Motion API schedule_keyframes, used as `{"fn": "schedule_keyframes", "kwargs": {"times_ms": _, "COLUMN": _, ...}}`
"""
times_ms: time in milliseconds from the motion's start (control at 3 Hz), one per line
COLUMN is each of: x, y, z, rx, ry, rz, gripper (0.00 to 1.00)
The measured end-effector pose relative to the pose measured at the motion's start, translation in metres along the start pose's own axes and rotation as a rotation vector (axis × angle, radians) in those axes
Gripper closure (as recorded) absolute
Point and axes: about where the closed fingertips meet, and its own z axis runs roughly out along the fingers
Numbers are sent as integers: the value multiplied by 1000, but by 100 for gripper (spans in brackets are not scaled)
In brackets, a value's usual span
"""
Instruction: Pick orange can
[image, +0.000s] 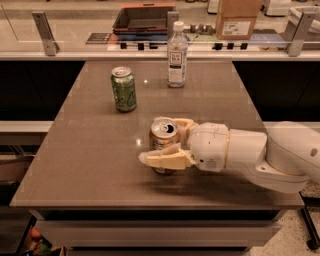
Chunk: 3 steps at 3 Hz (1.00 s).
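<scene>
The orange can (164, 132), with a silver pull-tab top, stands near the middle of the brown table (90, 165), toward the front. My gripper (153, 140) reaches in from the right and its two cream fingers (165, 159) straddle the can's near and far sides. Part of the can is hidden behind the near finger. The can's base still touches the table.
A green can (123, 89) stands at the back left of the table. A clear plastic bottle (177, 55) stands at the back centre. Behind the table runs a counter with a dark tray (142, 19) and a cardboard box (239, 19). My white arm (270, 155) covers the table's right front.
</scene>
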Motion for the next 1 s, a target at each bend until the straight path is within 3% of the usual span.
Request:
{"fn": "schedule_keyframes", "kwargs": {"times_ms": 667, "x": -2, "y": 3, "z": 3, "rx": -7, "ry": 1, "rz": -5, "gripper": 88}}
{"fn": "schedule_keyframes", "kwargs": {"times_ms": 1000, "x": -4, "y": 4, "z": 5, "rx": -11, "ry": 1, "rz": -8, "gripper": 100}}
